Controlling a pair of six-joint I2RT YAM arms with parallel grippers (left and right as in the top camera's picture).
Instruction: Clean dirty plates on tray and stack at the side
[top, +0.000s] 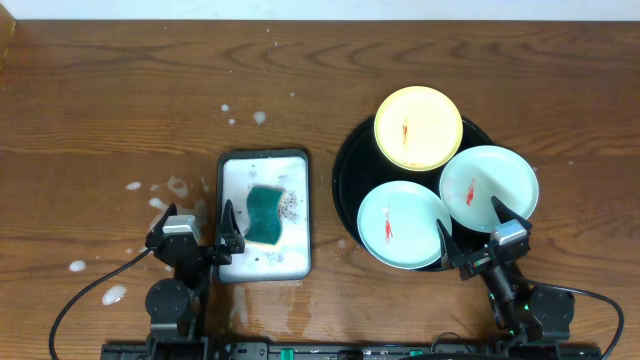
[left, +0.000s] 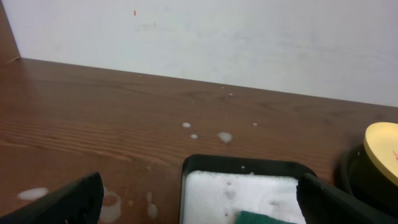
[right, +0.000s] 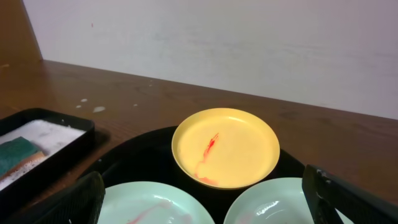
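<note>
A yellow plate (top: 417, 127) and two mint-blue plates (top: 403, 224) (top: 489, 186) lie on the round black tray (top: 349, 165) at the right; each has a red smear at its centre. In the right wrist view the yellow plate (right: 225, 147) sits behind the two mint plates (right: 155, 202) (right: 280, 202) on the tray (right: 143, 155). My right gripper (top: 477, 232) is open and empty at the tray's near edge. My left gripper (top: 199, 226) is open and empty at the near left corner of the white tray.
A white rectangular tray (top: 263, 214) full of foam holds a green sponge (top: 265, 212); it also shows in the left wrist view (left: 242, 193). Foam blobs (top: 165, 192) lie on the wooden table left of and behind it.
</note>
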